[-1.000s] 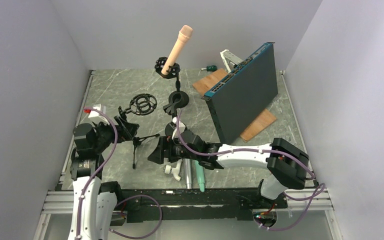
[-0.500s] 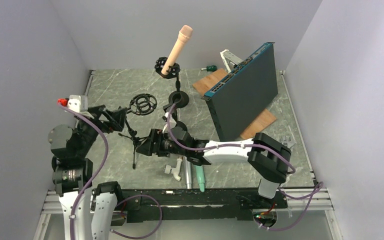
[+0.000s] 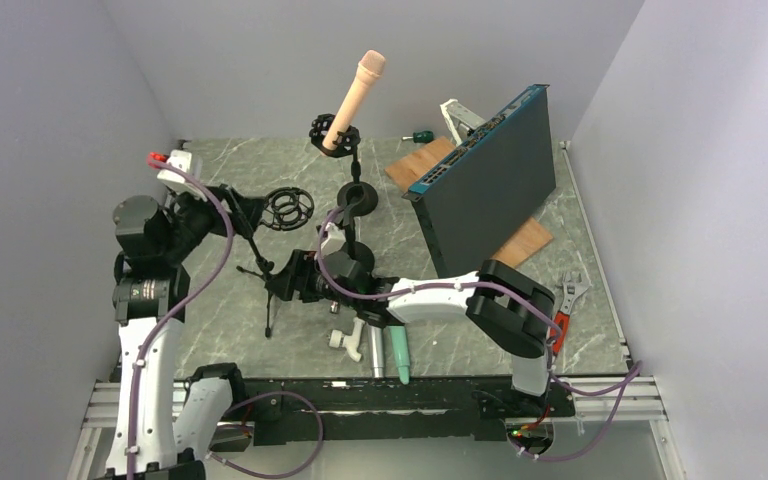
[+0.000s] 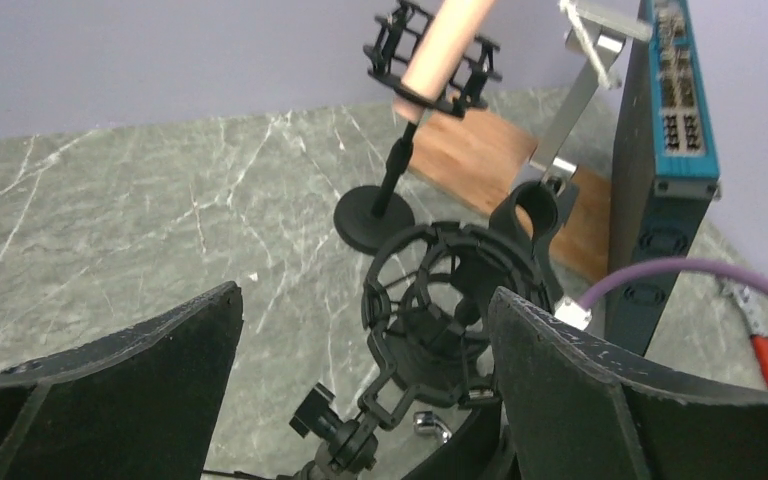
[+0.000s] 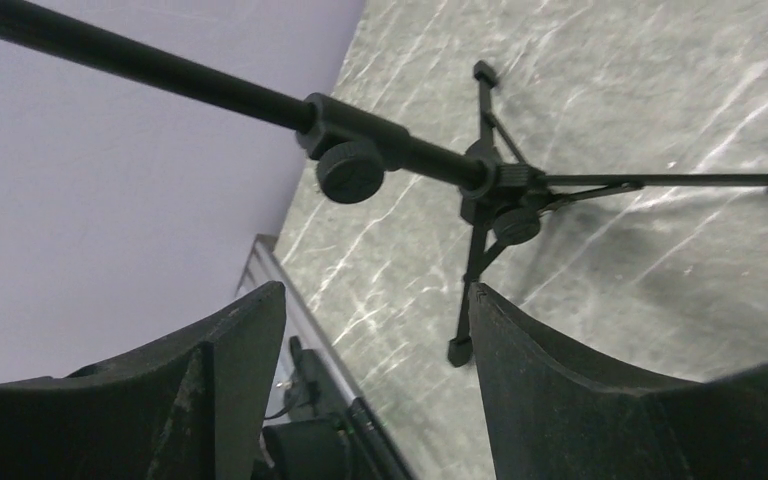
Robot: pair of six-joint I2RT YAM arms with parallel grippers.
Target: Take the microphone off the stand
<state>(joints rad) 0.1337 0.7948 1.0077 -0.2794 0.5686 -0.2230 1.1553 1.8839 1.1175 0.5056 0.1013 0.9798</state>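
Both open: your left claw (image 4: 362, 300) sits nearer than right claw (image 5: 372, 300); microphone (image 4: 438, 45) lies back-centre, axis slanting upward.

At back centre, peach cylindrical microphone (image 3: 355, 100) in black round-base stand (image 3: 358, 195). Left and nearer, black tripod stand (image 3: 267, 312). To the right, dark slab-shaped network switch (image 3: 490, 190) on edge upon brown wooden board (image 3: 515, 248). At near edge, teal-handled tool (image 3: 401, 355).
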